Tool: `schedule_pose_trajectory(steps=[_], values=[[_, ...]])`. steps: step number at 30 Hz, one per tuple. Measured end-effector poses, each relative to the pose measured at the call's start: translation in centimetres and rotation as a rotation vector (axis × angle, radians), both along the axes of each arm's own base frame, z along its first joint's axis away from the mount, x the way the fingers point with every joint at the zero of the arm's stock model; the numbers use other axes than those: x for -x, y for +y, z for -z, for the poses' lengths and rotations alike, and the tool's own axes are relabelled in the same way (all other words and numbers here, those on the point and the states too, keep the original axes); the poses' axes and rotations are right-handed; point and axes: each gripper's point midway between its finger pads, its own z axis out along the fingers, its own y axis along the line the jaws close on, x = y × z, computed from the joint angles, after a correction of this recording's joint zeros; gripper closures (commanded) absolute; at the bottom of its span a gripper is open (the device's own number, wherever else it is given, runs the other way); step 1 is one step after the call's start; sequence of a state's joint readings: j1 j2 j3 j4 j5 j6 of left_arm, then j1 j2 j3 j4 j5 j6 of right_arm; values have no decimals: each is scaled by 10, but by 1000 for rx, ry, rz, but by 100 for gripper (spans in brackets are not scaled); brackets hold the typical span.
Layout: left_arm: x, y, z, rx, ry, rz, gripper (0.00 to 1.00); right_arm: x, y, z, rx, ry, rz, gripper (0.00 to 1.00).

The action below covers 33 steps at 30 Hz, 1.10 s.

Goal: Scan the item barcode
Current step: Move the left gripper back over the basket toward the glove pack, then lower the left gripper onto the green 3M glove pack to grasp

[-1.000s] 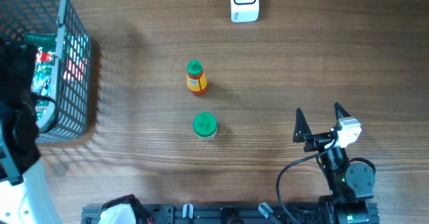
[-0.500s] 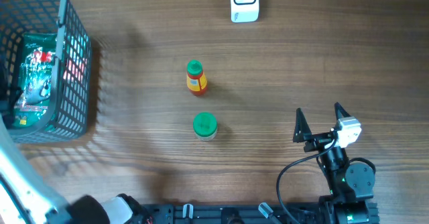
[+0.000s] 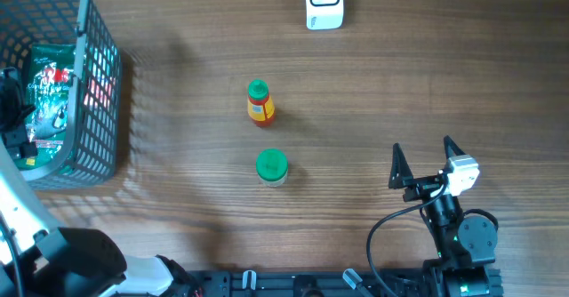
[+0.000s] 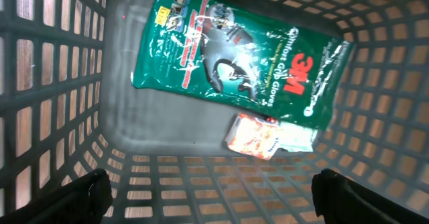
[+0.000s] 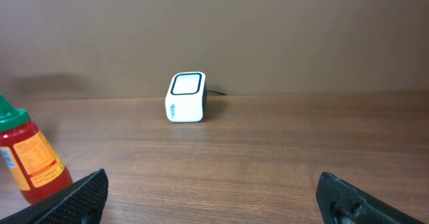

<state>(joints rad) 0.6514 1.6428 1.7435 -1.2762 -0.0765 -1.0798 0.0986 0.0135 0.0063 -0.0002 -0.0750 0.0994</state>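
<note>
Found left gripper (image 4: pixel 211 196) fully open, empty, hanging over basket (image 4: pixel 60 83), likely positioned to pick the glove packet (image 4: pixel 234 56) lying flat inside (orange packet (image 4: pixel 258 138) touching it). Found right gripper (image 5: pixel 214 197) open, empty, facing scanner (image 5: pixel 186 98). Noted 2 items mid-table: sauce bottle (image 3: pixel 259 101), green-lidded jar (image 3: pixel 271 166).

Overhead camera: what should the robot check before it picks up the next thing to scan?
1. Left gripper open and empty: ok.
2. Right gripper open and empty: ok.
3. Red sauce bottle standing upright: ok.
4. Green-lidded jar apart from the bottle: ok.
5. Scanner on the table, nothing close in front: ok.
6. Barcode side of the bottle known: cannot tell.
</note>
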Motion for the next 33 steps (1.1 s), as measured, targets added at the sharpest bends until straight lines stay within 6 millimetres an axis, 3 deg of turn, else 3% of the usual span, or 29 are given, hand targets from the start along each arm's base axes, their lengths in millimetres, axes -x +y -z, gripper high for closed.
schedule_pose_trajectory(steps=[6, 17, 26, 33], values=[[-3, 2, 17, 35, 40, -10, 0, 0, 0, 0, 0, 0, 0, 0], [-3, 3, 22, 43, 52, -19, 0, 0, 0, 0, 0, 0, 0, 0], [-6, 5, 42, 84, 99, -31, 0, 0, 0, 0, 0, 0, 0, 0], [2, 18, 54, 120, 100, -161, 0, 0, 0, 0, 0, 0, 0, 0]])
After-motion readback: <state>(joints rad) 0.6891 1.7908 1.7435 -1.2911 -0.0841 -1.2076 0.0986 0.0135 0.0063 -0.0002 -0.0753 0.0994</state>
